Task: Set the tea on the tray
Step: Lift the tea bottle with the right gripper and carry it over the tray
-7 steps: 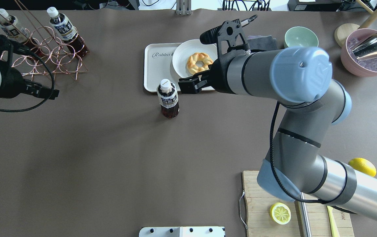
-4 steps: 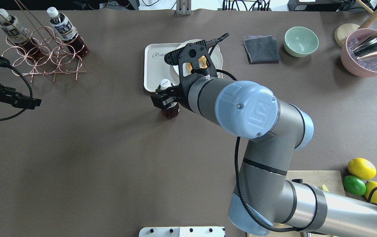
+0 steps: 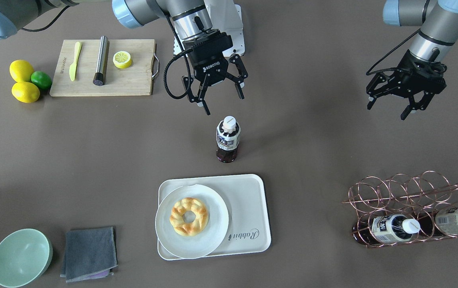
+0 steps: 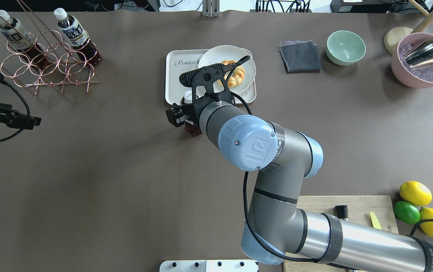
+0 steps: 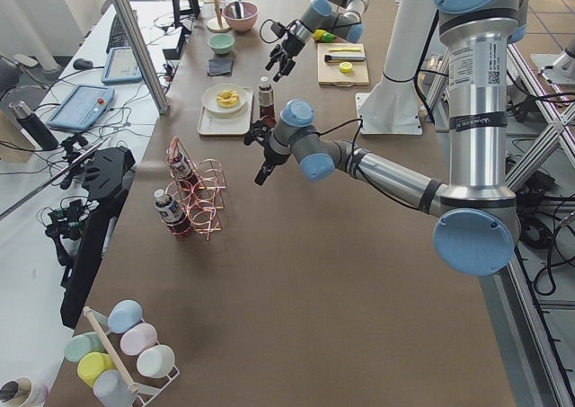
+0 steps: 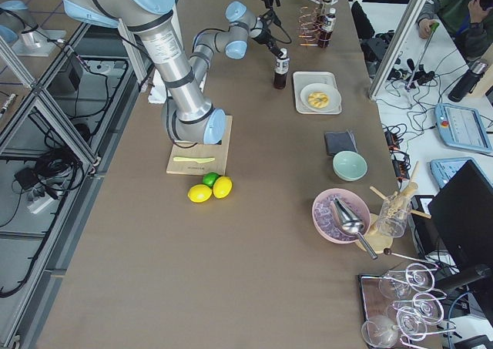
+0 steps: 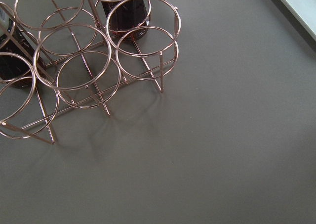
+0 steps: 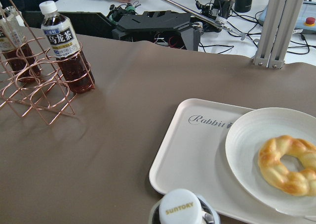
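The tea (image 3: 228, 138), a small bottle of dark brown liquid with a white cap, stands upright on the brown table just on the robot's side of the cream tray (image 3: 249, 200). My right gripper (image 3: 223, 103) is open and hangs close to the bottle on the robot's side, apart from it. In the overhead view the right gripper (image 4: 180, 115) and wrist hide most of the tea (image 4: 194, 129). The right wrist view shows the tea's cap (image 8: 180, 210) low in front of the tray (image 8: 197, 155). My left gripper (image 3: 387, 112) is open and empty, far off by the rack.
A round white plate (image 3: 217, 236) with a doughnut (image 3: 189, 216) fills half the tray. A copper wire rack (image 3: 405, 200) holds two more bottles. A wooden board (image 3: 133, 80), lemons and a lime (image 3: 42, 81), a green bowl (image 3: 20, 258) and a grey cloth (image 3: 89, 253) lie around.
My right arm has swung from the tray's near edge over to the tea, so its open gripper now sits at the bottle. My left arm has drawn back to the left.
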Robot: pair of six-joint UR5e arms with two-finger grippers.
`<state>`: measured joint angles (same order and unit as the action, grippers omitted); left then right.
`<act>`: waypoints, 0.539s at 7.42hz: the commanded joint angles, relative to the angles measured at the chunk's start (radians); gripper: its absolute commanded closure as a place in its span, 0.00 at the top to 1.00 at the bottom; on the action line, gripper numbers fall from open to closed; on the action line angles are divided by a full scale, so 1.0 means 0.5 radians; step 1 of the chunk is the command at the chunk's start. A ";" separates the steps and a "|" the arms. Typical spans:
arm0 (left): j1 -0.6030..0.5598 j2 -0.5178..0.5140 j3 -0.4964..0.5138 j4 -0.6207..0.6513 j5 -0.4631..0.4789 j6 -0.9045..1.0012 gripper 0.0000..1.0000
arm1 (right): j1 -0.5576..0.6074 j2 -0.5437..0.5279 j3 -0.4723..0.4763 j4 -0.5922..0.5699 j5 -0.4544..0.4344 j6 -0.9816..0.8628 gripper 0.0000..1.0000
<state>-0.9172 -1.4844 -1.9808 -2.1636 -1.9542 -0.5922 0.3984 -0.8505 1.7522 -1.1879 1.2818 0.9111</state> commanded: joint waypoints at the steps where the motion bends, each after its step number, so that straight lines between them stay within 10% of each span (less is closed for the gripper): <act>1: 0.000 0.002 0.001 -0.002 0.000 0.000 1.00 | -0.002 0.007 -0.225 0.271 -0.063 0.006 0.96; 4: -0.003 0.002 -0.002 -0.002 0.000 0.000 1.00 | 0.004 0.011 -0.222 0.253 -0.118 -0.046 0.78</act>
<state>-0.9182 -1.4826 -1.9804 -2.1644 -1.9543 -0.5921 0.3985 -0.8480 1.6423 -1.0617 1.2454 0.9066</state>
